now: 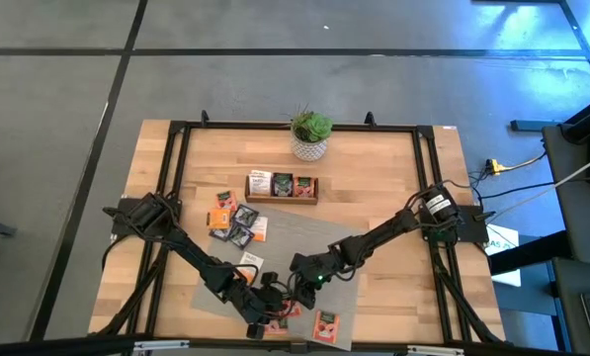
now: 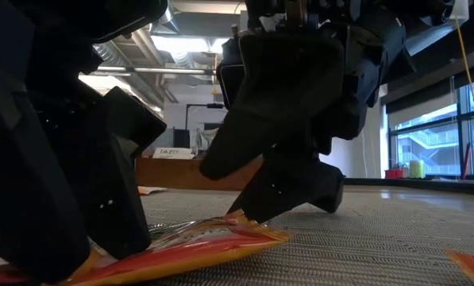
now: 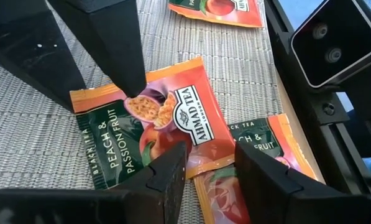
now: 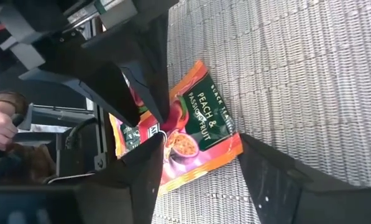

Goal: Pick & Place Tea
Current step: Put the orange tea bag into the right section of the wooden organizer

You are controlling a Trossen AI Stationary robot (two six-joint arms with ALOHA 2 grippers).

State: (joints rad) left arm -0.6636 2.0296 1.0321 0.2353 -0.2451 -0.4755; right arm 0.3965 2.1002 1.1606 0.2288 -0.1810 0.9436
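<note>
Both dark arms met at the near, six o'clock edge of the large grey ribbed mat point(image 1: 304, 237). The left gripper point(image 3: 209, 169) hung over an orange-red flat square foil tea packet point(image 3: 154, 130) printed "Peach & Passion Fruit", its fingers point(image 3: 166, 180) parted around the packet's near edge without clamping it. The right gripper point(image 4: 201, 163) faced it from the opposite side, jaws spread wide with the same packet point(image 4: 197, 124) lying between them, not pinched; one of its fingertips point(image 3: 126, 74) pressed down on the packet's face. In the low view the packet point(image 2: 197, 242) lay flat on the mat under both grippers.

A second orange-red packet point(image 3: 260, 149) lay partly beneath the first, and a third point(image 1: 325, 325) rested on the mat toward five o'clock. A loose cluster of orange-red and dark packets point(image 1: 237, 222) lay at about ten o'clock from the grippers. Farther off, at twelve o'clock, the long wooden three-compartment tray point(image 1: 283, 200) held packets, and beyond it stood a small green plant in a white patterned pot point(image 1: 311, 138). A person's hand point(image 4: 2, 124) showed beyond the table edge.
</note>
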